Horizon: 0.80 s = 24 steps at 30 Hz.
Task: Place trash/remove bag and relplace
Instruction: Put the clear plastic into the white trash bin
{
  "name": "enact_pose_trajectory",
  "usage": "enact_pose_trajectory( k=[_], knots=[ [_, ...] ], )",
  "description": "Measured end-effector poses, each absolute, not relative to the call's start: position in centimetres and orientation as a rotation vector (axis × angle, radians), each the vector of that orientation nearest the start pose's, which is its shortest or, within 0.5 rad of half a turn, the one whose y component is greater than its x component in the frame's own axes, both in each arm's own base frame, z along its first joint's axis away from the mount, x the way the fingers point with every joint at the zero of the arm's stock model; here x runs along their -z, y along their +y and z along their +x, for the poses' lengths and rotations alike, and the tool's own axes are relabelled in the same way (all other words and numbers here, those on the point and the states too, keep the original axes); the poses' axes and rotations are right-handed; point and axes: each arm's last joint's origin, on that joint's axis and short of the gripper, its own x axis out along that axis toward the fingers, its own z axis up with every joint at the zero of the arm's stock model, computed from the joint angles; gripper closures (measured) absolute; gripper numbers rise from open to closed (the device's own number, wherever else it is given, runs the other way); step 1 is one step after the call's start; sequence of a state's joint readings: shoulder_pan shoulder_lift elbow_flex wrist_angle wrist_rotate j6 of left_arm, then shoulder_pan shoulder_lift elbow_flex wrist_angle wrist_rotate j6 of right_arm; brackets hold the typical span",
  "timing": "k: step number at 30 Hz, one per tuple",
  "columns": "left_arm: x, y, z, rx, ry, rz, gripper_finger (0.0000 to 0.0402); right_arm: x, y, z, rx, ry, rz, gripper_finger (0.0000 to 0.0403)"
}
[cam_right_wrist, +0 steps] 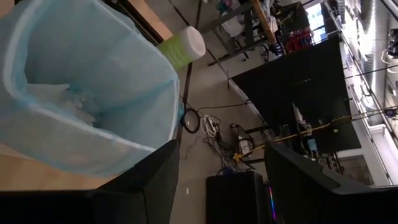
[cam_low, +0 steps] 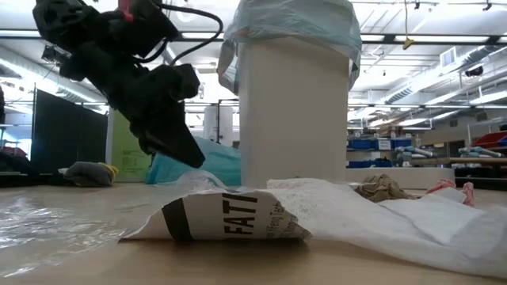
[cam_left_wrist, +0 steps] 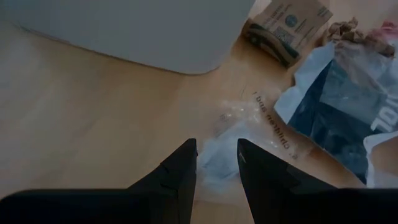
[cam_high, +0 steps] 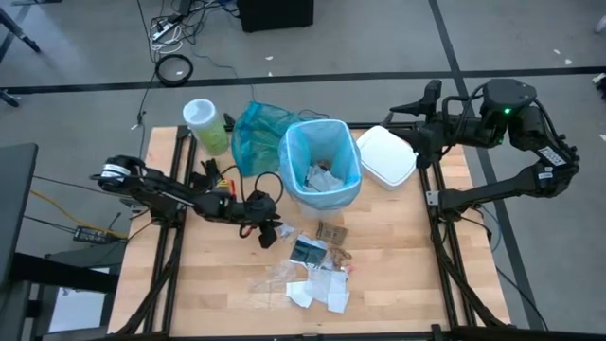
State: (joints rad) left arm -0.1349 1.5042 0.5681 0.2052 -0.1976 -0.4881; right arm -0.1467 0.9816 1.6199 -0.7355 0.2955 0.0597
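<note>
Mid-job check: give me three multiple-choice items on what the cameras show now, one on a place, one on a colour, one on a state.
1. Where is the left gripper?
A. beside the bin, over the table
B. inside the bin
C. off the table

2. What colour is the bag lining the bin?
A. black
B. light blue
C. red

3. The left gripper's fingers are:
A. clamped on paper
B. apart, holding nothing
C. out of view

Key: 1 A, high view shows it beside the bin near the trash; 2 B, the liner shows sky blue; 3 B, wrist view shows a gap, nothing between.

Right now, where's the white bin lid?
High view: the white bin lid lies on the table's far right side, just right of the blue-lined bin, under the right gripper.
</note>
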Motion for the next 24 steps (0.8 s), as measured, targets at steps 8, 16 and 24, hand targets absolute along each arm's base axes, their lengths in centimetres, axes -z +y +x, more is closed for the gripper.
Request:
enact_pose_trajectory(
  k=[8,16,24],
  knots=[
    [-12.9,-2.8,27.1,-0.242,0.709,-0.338,0.0275,-50.8,-2.7,12.7,0.443,0.084,0.052,0.0181],
    [-13.0,-2.1,27.6,-0.261,0.695,-0.342,0.0275,-50.8,-2.7,12.7,0.443,0.08,0.077,0.0181],
    [-13.2,-1.4,27.9,-0.256,0.693,-0.339,0.0275,-50.8,-2.7,12.7,0.443,0.08,0.077,0.0181]
  ],
)
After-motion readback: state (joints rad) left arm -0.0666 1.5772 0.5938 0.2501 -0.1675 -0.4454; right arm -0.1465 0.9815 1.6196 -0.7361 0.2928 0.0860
